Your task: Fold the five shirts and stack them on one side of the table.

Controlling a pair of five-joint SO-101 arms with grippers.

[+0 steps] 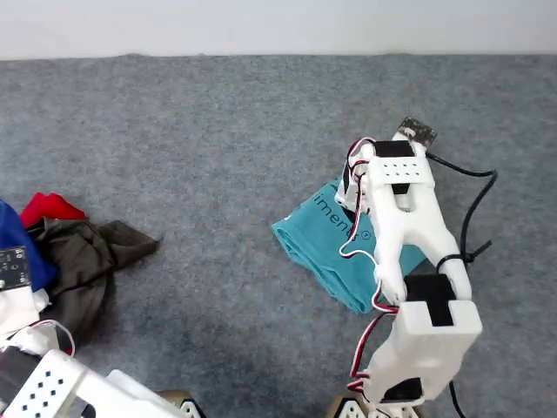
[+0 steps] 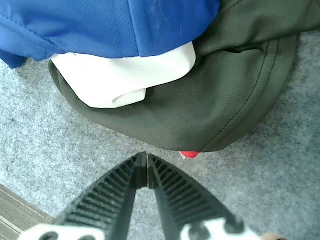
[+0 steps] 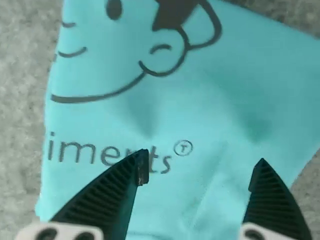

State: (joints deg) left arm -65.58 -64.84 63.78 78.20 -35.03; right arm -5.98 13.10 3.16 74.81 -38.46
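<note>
I count five shirts: one teal shirt (image 1: 318,248), one red shirt (image 1: 50,207), one dark olive shirt (image 1: 87,257), one blue shirt (image 1: 16,239) and one white shirt (image 1: 17,313). The teal one lies flat and alone at about 4 o'clock from the middle of the bench (image 1: 218,131). The other four are heaped together at the 8 to 9 o'clock edge, well apart from it.

The bench is covered in grey, carpet-like cloth, and a pale wall (image 1: 261,26) runs along its 12 o'clock side.

My right claw (image 3: 200,167) hangs over the teal shirt's printed lettering with its tips spread apart, holding nothing. My right arm (image 1: 409,226) hides part of that shirt from above. My left claw (image 2: 148,170) has its tips pressed together, empty, just beside the olive shirt's hem. There the blue shirt lies on the rolled white one, and both rest on the olive.
</note>
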